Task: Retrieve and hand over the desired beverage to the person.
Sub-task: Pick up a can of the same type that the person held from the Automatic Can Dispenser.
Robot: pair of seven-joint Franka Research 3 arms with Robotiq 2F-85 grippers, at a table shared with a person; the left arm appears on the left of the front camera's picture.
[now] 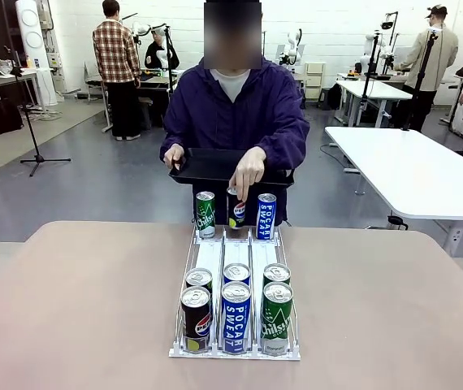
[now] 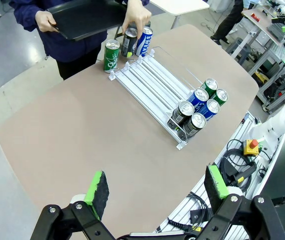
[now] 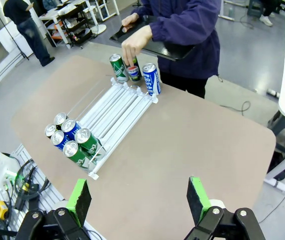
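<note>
— Which step is in hand?

— An early one, it seems. The person (image 1: 231, 110) stands at the far end of the rack (image 1: 211, 256), holding a black tray (image 1: 207, 165). The free hand (image 1: 248, 172) is on the middle can (image 1: 235, 211) of three there. Six more cans (image 1: 236, 313) sit at the rack's near end.

— And the grippers?

— The left gripper (image 2: 157, 185) and right gripper (image 3: 139, 199) both gape wide and hold nothing, well short of the rack's near end.

— Next?

— Probably settling which drink is wanted, then reaching to the rack.
</note>
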